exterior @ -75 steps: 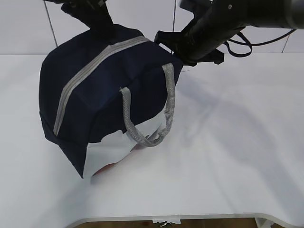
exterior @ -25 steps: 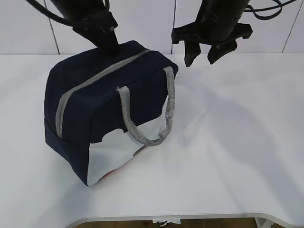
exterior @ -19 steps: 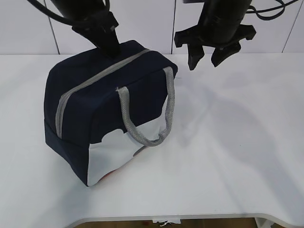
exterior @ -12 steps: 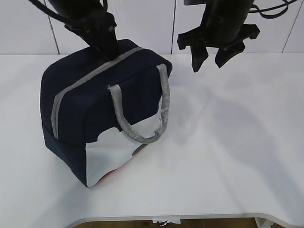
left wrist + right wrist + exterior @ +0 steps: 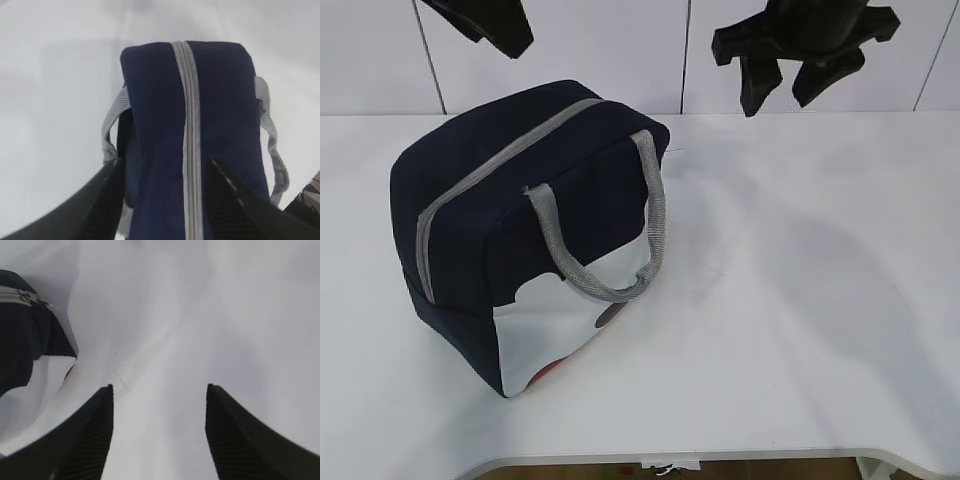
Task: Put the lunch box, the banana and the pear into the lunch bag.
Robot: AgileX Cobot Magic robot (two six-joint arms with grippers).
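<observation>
Directly beneath the left gripper (image 5: 162, 200) stands the lunch bag (image 5: 520, 230), upright on the white desk (image 5: 800, 300), its grey zipper (image 5: 189, 130) running lengthwise away from the wrist camera and apparently drawn shut. That gripper hangs clear above the bag, spread wide and empty. To the bag's right, higher up, the right gripper (image 5: 798, 85) is likewise wide and empty over bare desk. Navy fabric, white lower panel, grey handles; no lunch box, banana or pear shows, so the packing looks done.

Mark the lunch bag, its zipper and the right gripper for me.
lunch bag (image 5: 590, 190): exterior view, navy side panel.
zipper (image 5: 189, 115): left wrist view, grey tape along the top.
right gripper (image 5: 788, 88): exterior view, gap between the open fingertips.
</observation>
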